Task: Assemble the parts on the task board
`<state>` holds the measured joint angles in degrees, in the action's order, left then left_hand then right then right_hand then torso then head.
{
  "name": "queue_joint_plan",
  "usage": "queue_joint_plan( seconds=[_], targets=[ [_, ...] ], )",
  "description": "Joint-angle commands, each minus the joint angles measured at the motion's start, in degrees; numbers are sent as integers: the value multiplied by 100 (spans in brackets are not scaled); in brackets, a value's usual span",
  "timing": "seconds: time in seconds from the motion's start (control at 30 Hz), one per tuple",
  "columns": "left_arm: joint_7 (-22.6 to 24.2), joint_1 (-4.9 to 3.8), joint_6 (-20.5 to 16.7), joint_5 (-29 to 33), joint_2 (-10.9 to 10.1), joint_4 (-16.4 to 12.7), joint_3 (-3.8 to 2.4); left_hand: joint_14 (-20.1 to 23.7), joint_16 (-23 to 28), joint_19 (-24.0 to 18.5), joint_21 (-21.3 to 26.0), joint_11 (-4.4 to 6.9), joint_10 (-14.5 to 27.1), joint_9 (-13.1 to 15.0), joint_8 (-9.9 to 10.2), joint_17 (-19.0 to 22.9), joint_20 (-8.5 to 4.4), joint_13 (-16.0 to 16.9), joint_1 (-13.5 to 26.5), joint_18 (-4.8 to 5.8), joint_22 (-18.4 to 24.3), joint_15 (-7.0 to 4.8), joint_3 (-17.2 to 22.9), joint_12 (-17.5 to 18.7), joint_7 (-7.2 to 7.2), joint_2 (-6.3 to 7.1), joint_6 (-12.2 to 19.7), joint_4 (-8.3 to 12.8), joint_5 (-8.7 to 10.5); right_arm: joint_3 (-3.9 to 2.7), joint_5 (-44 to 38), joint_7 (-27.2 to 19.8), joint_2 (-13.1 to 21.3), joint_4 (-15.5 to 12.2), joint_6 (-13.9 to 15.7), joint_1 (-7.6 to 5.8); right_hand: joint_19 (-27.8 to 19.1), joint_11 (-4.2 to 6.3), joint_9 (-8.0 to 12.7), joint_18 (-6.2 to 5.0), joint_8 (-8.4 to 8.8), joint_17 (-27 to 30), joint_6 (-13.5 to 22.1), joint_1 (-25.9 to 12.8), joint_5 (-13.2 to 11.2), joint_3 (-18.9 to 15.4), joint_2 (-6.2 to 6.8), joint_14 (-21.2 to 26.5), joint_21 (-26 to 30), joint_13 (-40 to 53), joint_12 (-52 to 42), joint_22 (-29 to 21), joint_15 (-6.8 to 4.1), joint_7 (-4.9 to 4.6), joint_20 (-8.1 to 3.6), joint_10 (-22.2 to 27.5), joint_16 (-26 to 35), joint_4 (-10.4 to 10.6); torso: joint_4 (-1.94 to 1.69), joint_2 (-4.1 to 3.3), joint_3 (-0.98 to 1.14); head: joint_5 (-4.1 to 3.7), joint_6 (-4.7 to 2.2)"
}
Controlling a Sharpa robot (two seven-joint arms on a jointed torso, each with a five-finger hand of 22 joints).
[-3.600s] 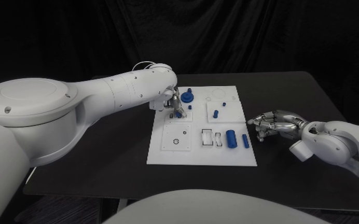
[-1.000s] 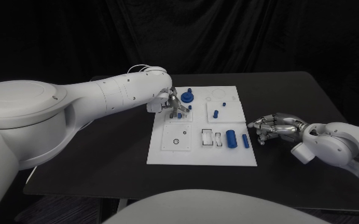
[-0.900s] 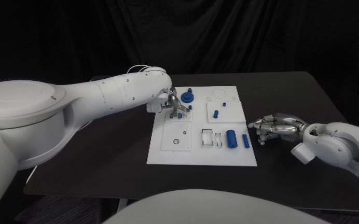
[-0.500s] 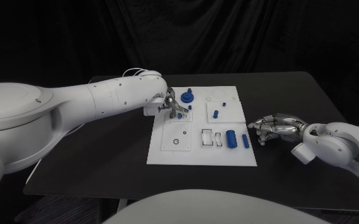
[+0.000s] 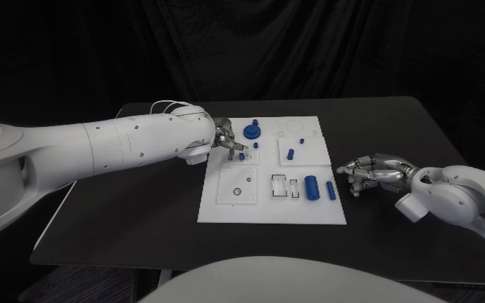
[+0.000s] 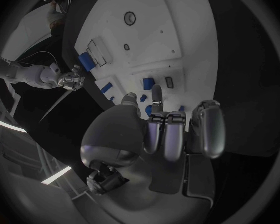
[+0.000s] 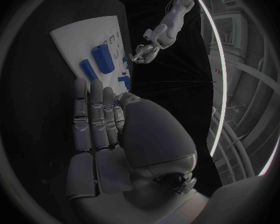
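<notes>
left hand: over the board's far-left part, fingers bunched and pointing down – can't tell if it pinches anything
right hand: above the table just right of the board, fingers curled in, holding nothing
board: white, mid-table
parts: blue gear and peg at far edge; small pegs mid-board; cylinder and thin bar near right edge – all apart from both hands
</notes>
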<state>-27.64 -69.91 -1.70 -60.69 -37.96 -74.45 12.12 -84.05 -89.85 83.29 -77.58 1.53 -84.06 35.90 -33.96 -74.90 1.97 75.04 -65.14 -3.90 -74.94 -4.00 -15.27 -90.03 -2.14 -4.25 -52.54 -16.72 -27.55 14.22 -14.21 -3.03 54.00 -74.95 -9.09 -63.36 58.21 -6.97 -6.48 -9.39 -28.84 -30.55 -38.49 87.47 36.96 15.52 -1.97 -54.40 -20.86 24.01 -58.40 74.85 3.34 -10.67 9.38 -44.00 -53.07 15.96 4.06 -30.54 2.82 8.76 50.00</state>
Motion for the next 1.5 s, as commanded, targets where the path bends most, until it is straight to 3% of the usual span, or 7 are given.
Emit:
queue_joint_plan(
  seconds=[0.03,0.33,0.57,0.7,0.9,1.23,1.5],
  targets=[
    [-9,-13,-855,-319,-111,-211,-4,-595,-15,39,-36,50,-594,25,-56,-1510,2,1496,-38,85,-1102,-59,-48,3,32,44,5,-5,-103,-3,-3,60,15,-21,-17,15,-40,6,6,-90,-26,5,29,-25,-31,22,-33,40,-17,-8,-35,6,5,-51,-12,45,-36,-4,-6,6,2,-11,0],
    [-70,8,-1127,-399,-215,-439,-3,-595,-15,55,-41,70,-594,83,-148,-1510,-24,1496,-101,88,-1104,-82,-30,3,48,52,98,-4,-349,-3,-3,41,25,-38,19,16,-41,6,6,-90,-29,7,30,-29,-35,19,-25,41,-17,-9,-38,7,6,-52,-11,46,-39,-4,1,4,2,1,0],
    [-87,124,-1204,-408,-166,-391,-3,-595,-15,42,-7,64,-594,118,-192,-1510,-29,1496,-227,81,-1094,-82,22,3,38,62,219,-2,-383,-3,-5,-86,37,-57,113,16,-45,5,5,-91,-44,13,26,-51,-39,6,9,44,-19,-11,-55,10,7,-52,-8,49,-54,1,4,-4,3,7,0],
    [-94,219,-1208,-410,-135,-336,-3,-595,-15,35,8,62,-594,126,-204,-1510,-28,1496,-259,78,-1089,-80,35,3,34,66,248,-1,-384,-3,-245,-360,73,-114,393,16,-44,6,4,-93,-71,25,10,-127,-43,-24,38,38,-22,-17,-83,12,9,-48,-2,41,-83,44,7,-10,1,-3,0],
    [-76,287,-1207,-410,-100,-265,-3,-595,-15,21,38,54,-594,136,-222,-1510,-26,1496,-275,71,-1080,-75,46,3,25,61,282,-7,-341,-3,-448,-773,182,-299,787,13,-21,23,3,-101,-116,48,-31,-266,-76,-69,59,8,-26,-34,-122,3,-1,-29,0,7,-130,68,4,-8,-1,-20,0],
    [-76,322,-1203,-411,-93,-234,-3,-595,-15,18,47,44,-594,148,-252,-1510,-20,1496,-251,70,-1078,-67,43,3,14,57,308,-12,-251,-5,-523,-1656,412,-766,1448,-46,234,162,-29,-119,-322,164,-321,-522,-120,-132,97,-294,-74,-130,-206,-74,-132,115,-102,-295,-250,49,7,-6,1,15,0],
    [-97,328,-1107,-411,-76,-220,-3,-595,-15,18,49,40,-594,154,-274,-1510,-16,1496,-221,70,-1078,-63,34,3,11,58,310,-13,-186,-5,-531,-1964,436,-880,1619,-89,363,215,-37,-118,-378,220,-402,-532,-116,-122,110,-452,-105,-167,-230,-109,-187,164,-157,-441,-271,43,1,-1,-3,8,0]
  ],
)
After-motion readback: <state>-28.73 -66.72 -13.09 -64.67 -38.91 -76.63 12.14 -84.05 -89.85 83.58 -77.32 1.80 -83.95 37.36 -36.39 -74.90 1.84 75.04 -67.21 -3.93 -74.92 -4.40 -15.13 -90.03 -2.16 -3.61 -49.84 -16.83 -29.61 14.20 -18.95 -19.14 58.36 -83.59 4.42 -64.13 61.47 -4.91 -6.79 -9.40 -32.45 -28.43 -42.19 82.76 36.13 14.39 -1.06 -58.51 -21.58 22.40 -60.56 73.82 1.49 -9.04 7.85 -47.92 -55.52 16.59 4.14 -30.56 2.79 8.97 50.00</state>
